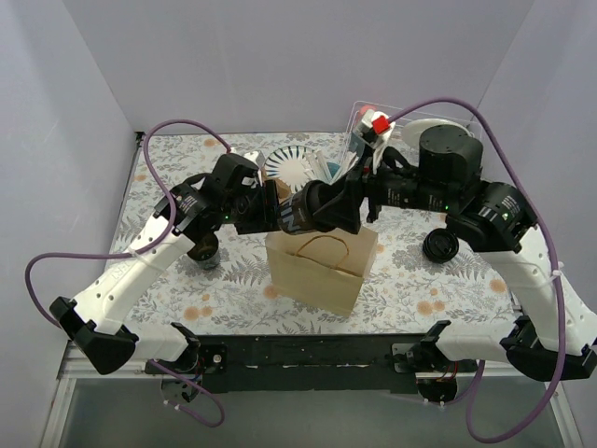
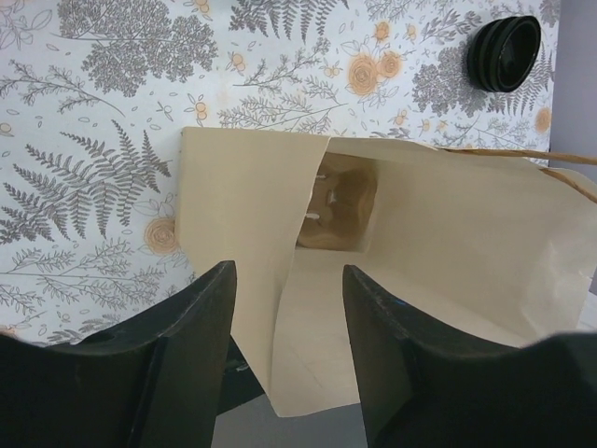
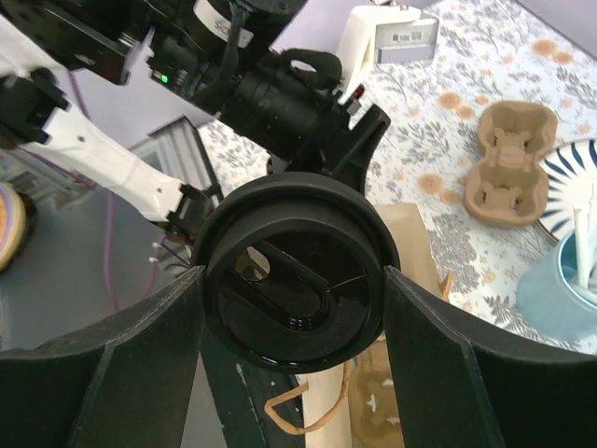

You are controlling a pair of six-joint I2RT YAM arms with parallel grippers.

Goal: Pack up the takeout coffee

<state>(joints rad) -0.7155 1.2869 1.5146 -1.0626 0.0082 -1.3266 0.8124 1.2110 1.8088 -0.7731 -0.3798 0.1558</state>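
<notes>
A brown paper bag (image 1: 322, 266) stands open at the table's middle front. In the left wrist view the bag (image 2: 448, 233) has a cardboard cup carrier (image 2: 338, 201) at its bottom. My left gripper (image 2: 289, 271) is open, its fingers on either side of the bag's wall; in the top view the left gripper (image 1: 272, 207) is at the bag's back left rim. My right gripper (image 3: 294, 275) is shut on a coffee cup with a black lid (image 3: 291, 266), held above the bag's mouth (image 3: 410, 261). From the top the cup (image 1: 303, 213) lies tilted over the bag's back edge.
A second dark cup (image 1: 205, 252) stands left of the bag under the left arm. Stacked black lids (image 1: 440, 245) lie right of it. A striped plate (image 1: 294, 168), a spare cup carrier (image 3: 508, 163), a blue cup (image 3: 560, 289) and a clear box (image 1: 378, 126) sit at the back.
</notes>
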